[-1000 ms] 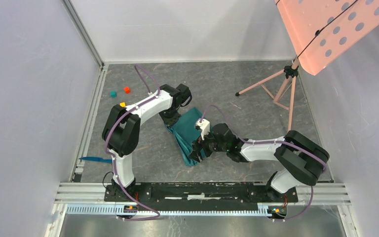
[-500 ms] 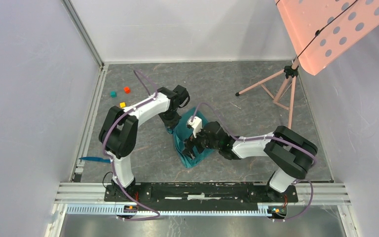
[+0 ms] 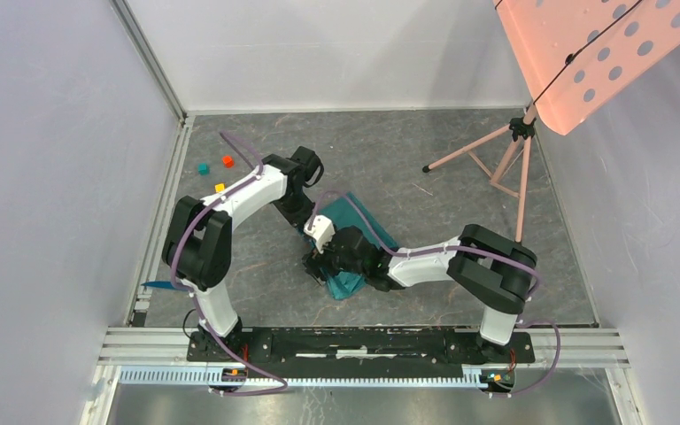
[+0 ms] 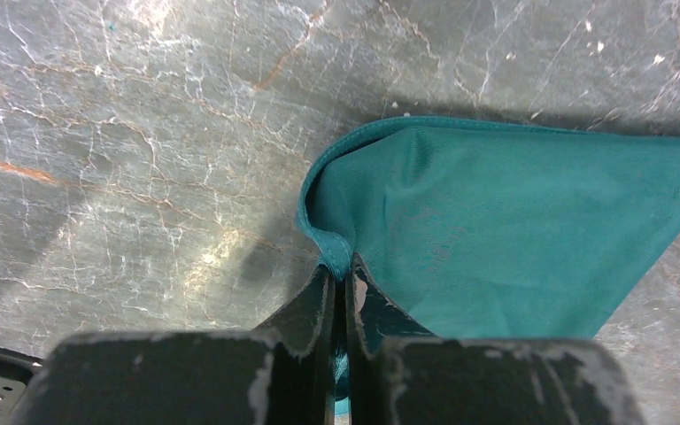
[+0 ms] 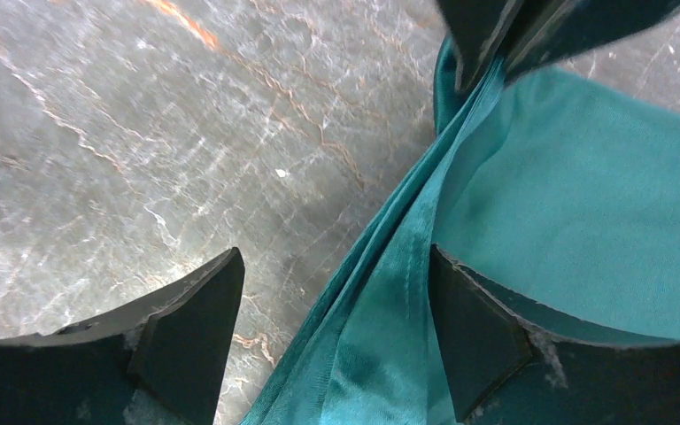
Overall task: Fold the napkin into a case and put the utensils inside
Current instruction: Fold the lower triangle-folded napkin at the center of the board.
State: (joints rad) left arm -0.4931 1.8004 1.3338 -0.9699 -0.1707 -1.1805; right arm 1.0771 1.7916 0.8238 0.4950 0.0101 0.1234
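Observation:
The teal-green napkin (image 3: pixel 360 224) lies bunched and partly folded in the middle of the floor, not in the shape of a case. My left gripper (image 3: pixel 304 215) is shut on its left edge; the left wrist view shows the hem (image 4: pixel 332 251) pinched between the jaws, with the cloth (image 4: pixel 513 221) spreading to the right. My right gripper (image 3: pixel 320 263) is open, and its fingers (image 5: pixel 197 323) straddle a bunched fold of the napkin (image 5: pixel 390 310) without closing on it. The blue utensil (image 3: pixel 173 285) lies by the left rail. The gold spoon is out of view.
Small teal (image 3: pixel 203 167), red (image 3: pixel 227 160) and yellow (image 3: pixel 220 187) cubes sit at the back left. A pink tripod (image 3: pixel 494 156) with a perforated pink board (image 3: pixel 602 44) stands at the back right. Walls close in on both sides.
Only the right gripper has moved to the left. The right gripper slid left along the napkin's near end, and the cloth lies about as wide as before.

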